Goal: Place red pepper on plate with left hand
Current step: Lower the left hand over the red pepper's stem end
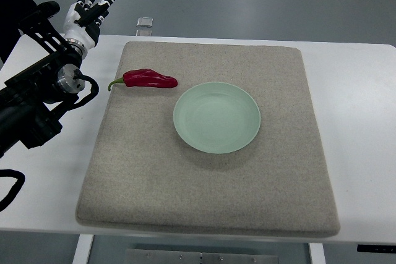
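Left hand (90, 13): raised at the tabletop's (365, 109) far left corner, fingers spread, nothing held.
Pepper (148, 79): lying on the mat (210, 183), just beside the plate (216, 117), ungrasped.
Risk: the smooth, curved pepper could be rolled or nudged away by a poorly centred grasp.

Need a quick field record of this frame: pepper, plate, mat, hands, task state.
pepper: glossy red pepper with green stem, lying on the mat, left of the plate, not touching it
plate: round pale green plate, nothing on it
mat: square beige felt mat on white table
left hand: black-and-white fingered left hand, fingers spread, holding nothing, beyond the mat's far-left corner
right hand: not in view
task state: pepper not yet grasped
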